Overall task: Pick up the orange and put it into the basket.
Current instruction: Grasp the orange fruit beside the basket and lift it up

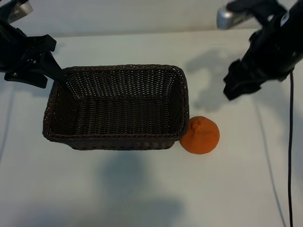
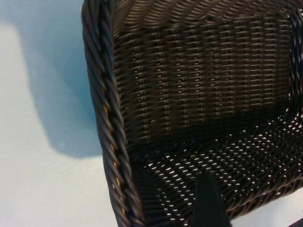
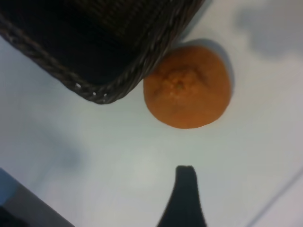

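Observation:
The orange (image 1: pixel 199 135) lies on the white table and touches the near right corner of the dark woven basket (image 1: pixel 116 138). The basket has nothing in it. In the right wrist view the orange (image 3: pixel 188 86) sits stem nub up against the basket's braided rim (image 3: pixel 102 90). My right gripper (image 1: pixel 240 85) hovers open, up and to the right of the orange, apart from it, and one dark finger (image 3: pixel 185 194) shows with nothing by it. My left gripper (image 1: pixel 51 72) is open at the basket's far left corner. One of its fingers (image 2: pixel 208 203) reaches in over the basket floor beside the rim (image 2: pixel 108 118).
A black cable (image 1: pixel 290 156) runs down the table's right side. Bare white table (image 1: pixel 142 189) lies in front of the basket and around the orange. Shadows of the arms fall on the table behind the orange.

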`<state>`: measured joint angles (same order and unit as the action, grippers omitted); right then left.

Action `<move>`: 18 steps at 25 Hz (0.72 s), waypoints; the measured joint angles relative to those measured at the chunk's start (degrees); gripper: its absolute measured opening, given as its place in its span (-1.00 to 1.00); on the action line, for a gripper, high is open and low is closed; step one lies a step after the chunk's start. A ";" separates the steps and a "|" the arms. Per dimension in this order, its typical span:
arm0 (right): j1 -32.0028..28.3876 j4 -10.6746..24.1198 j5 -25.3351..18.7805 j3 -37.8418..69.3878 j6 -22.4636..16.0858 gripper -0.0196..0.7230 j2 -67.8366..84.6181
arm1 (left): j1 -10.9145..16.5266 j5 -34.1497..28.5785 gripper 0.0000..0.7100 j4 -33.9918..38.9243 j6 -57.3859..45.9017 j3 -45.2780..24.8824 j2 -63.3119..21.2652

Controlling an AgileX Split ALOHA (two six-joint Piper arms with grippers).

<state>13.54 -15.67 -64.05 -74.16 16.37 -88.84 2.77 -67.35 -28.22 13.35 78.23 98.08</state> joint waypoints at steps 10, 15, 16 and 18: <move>0.00 -6.35 4.86 5.44 7.28 0.60 -0.05 | 0.00 0.00 0.40 -0.04 0.23 0.00 0.00; 0.00 -8.36 5.62 5.49 10.80 0.61 -1.22 | 0.00 0.00 0.40 -0.04 1.04 0.00 0.00; 0.00 -8.59 5.89 5.49 11.59 0.61 -1.58 | 0.00 0.00 0.40 -0.04 1.10 0.00 0.00; 0.00 -9.00 6.57 5.49 13.39 0.61 -2.43 | 0.00 0.00 0.40 -0.11 1.10 0.00 0.00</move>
<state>13.54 -24.66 -57.48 -68.67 29.76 -91.27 2.77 -67.35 -28.32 14.46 78.23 98.08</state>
